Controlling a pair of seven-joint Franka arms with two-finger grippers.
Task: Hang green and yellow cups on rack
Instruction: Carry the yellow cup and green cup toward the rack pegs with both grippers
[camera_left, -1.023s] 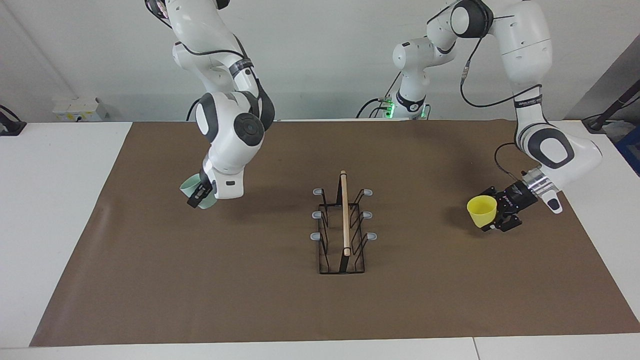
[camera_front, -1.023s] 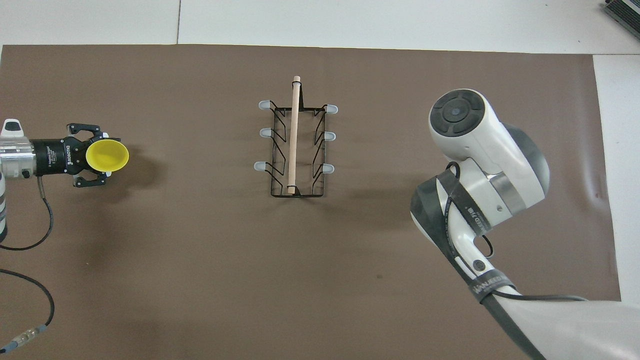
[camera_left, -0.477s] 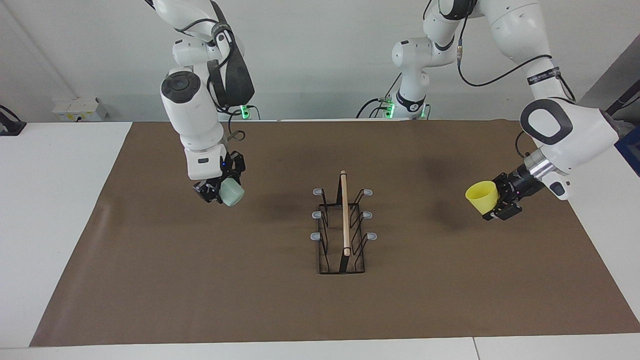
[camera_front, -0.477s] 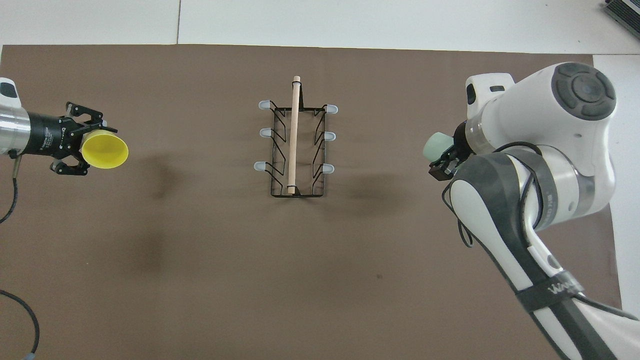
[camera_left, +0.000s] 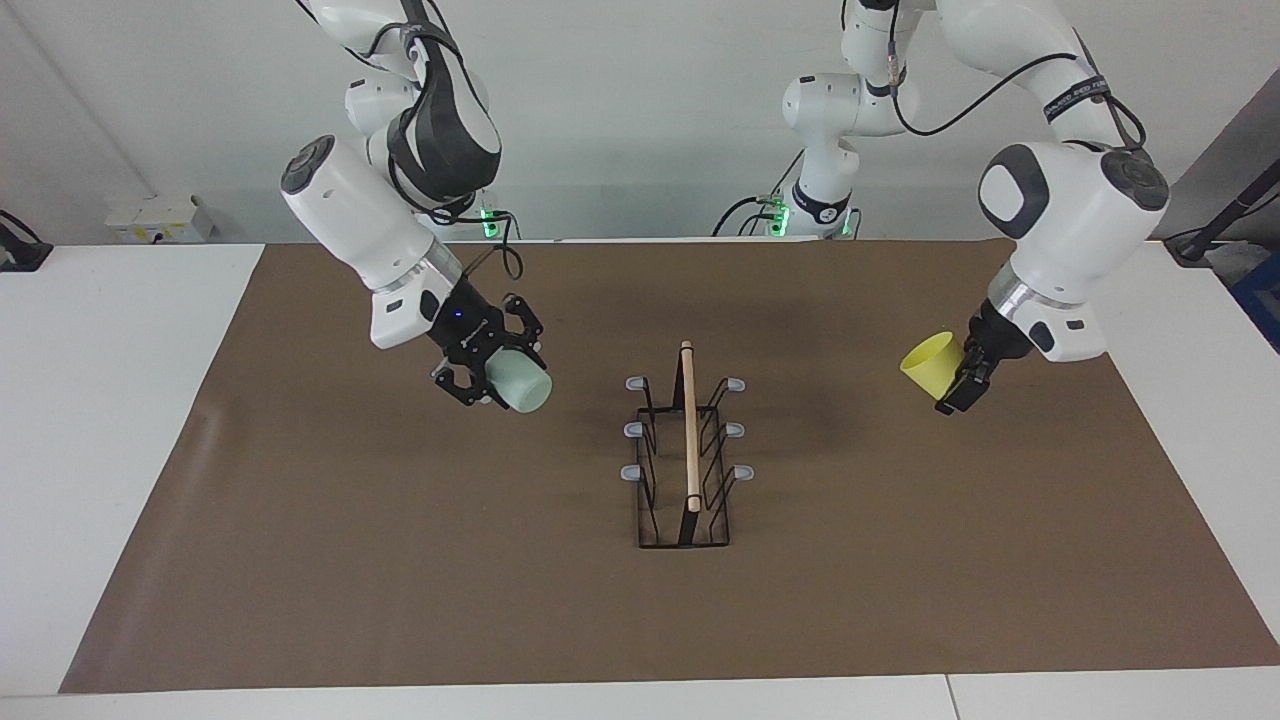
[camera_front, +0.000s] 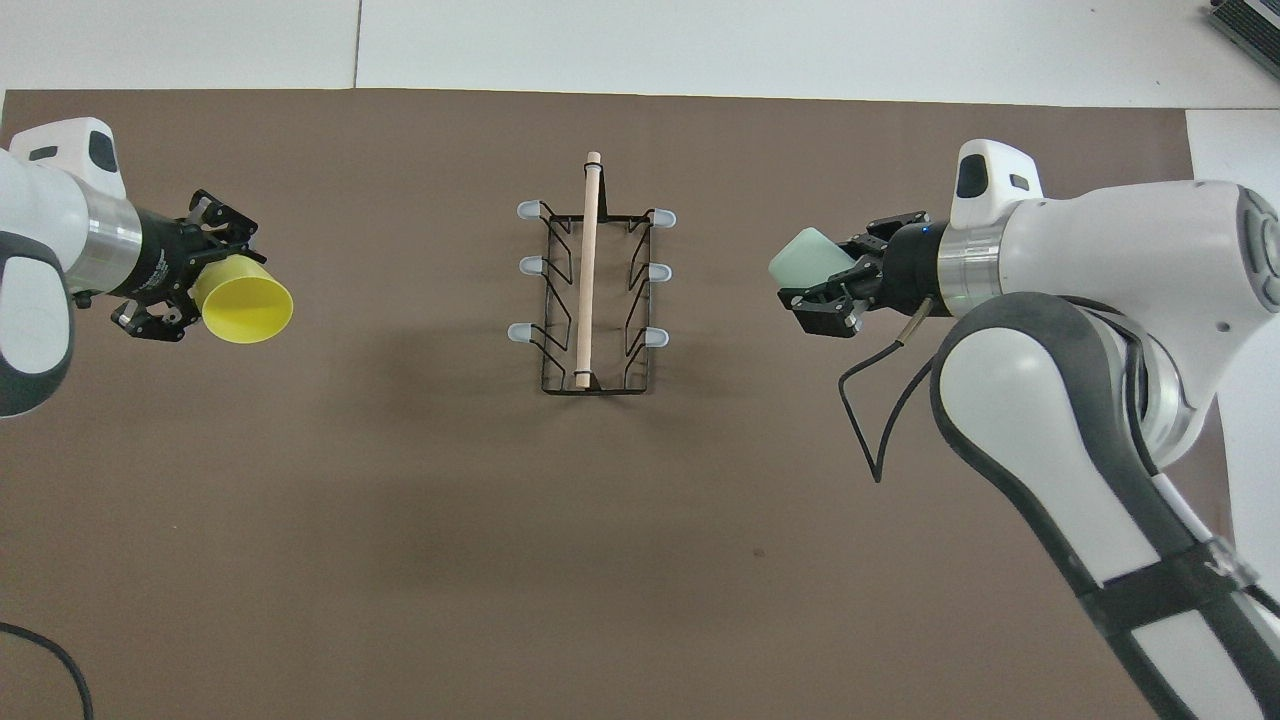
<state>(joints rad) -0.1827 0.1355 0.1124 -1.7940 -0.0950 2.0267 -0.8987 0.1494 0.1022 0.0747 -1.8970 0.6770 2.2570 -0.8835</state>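
There are two cups, and I have one in each hand. The green cup (camera_left: 523, 388) is pinched in my right gripper (camera_left: 487, 372), up in the air over the brown mat (camera_left: 400, 560), tipped on its side with its closed base pointing toward the rack (camera_left: 685, 455). The yellow cup (camera_left: 931, 363) is clamped in my left gripper (camera_left: 960, 385), also raised over the mat, lying sideways; in the overhead view its open mouth (camera_front: 252, 309) faces the rack.

The one rack stands on the mat between my two hands, apart from both cups. It is black wire with a single wooden rod (camera_left: 689, 425) along its top and six grey-tipped prongs, three on the side toward my right gripper and three on the side toward my left. All six prongs are bare.

My right gripper is the closer of the two to the rack.
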